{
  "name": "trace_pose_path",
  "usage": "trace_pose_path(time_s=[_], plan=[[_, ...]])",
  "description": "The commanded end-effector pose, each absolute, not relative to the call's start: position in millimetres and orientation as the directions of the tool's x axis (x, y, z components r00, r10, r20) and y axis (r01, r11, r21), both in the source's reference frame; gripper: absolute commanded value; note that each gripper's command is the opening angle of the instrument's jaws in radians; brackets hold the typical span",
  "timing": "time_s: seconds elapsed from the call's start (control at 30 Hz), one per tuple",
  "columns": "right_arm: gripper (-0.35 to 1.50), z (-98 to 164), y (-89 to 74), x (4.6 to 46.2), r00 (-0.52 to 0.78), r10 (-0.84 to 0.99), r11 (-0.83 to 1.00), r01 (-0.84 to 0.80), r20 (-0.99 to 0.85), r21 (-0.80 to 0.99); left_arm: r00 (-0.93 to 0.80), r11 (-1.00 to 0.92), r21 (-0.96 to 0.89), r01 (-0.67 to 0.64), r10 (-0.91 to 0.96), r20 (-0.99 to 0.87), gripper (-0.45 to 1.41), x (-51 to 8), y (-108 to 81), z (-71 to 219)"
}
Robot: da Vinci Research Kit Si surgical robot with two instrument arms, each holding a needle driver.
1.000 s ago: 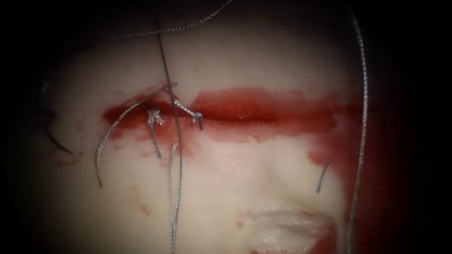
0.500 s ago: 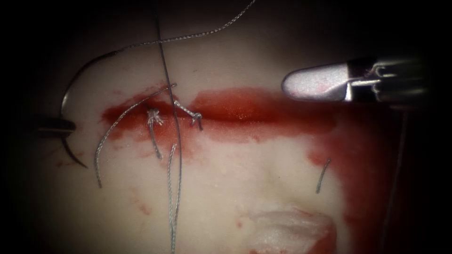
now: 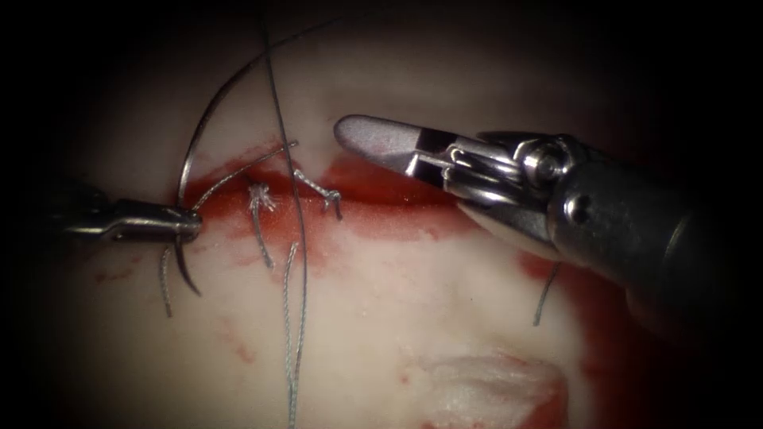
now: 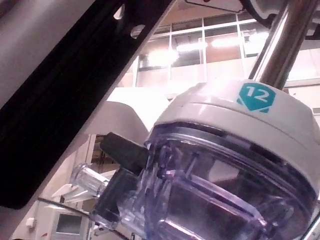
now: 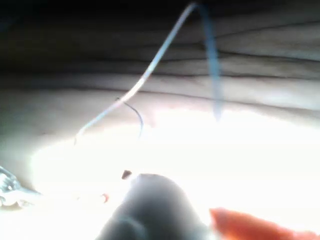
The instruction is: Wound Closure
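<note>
Left tool: the slim steel left needle driver [image 3: 187, 223] enters from the endoscope view's left with its jaws pinched on the needle, low on the curve near the point end, likely so the long arc stands clear for handling
Needle: the thin dark curved steel needle [image 3: 196, 139] arcs up and rightward above the jaws; its point [image 3: 193, 287] hangs below them, lying over the tissue at the cut's left end; it looks out of the tissue
Right tool: the larger silver right needle driver [image 3: 401, 155] hovers over the cut's middle, jaws spread, holding nothing
Thread: grey braided thread [image 3: 296, 318] runs down across the cut beside two knotted stitches [image 3: 258, 196]
Surface: pale pork tissue [image 3: 397, 318], its horizontal cut [image 3: 381, 195] pooled with red fluid [image 3: 373, 210]
</note>
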State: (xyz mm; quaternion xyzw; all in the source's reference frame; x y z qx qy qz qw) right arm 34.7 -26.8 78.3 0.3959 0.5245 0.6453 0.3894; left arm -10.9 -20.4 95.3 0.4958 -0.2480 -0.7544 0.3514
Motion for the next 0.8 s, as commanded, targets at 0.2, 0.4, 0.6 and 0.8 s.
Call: trace_pose_path(time_s=[0.2, 0.4, 0.6, 0.8], plan=[[-0.35, 79.1, -26.1, 35.6, -0.341, 0.94, -0.035, -0.106, -0.003, 0.994, -0.168, -0.719, 0.689, 0.093, -0.693, -0.701, -0.45, -12.7, -20.0, 94.6], [0.05, 79.7, -26.6, 35.9, -0.196, 0.925, 0.315, -0.081, -0.325, 0.945, -0.067, -0.849, 0.526, -0.054, -0.523, -0.85, -0.45, -14.1, -21.5, 94.9], [0.56, 80.4, -27.0, 36.6, -0.166, 0.898, 0.401, -0.077, -0.409, 0.913, -0.023, -0.873, 0.48, -0.083, -0.48, -0.877, -0.45, -15.2, -22.5, 95.3], [0.83, 80.5, -26.9, 37.0, -0.166, 0.89, 0.417, -0.083, -0.425, 0.905, -0.009, -0.878, 0.47, -0.095, -0.471, -0.882, -0.45, -15.8, -22.8, 95.1]])
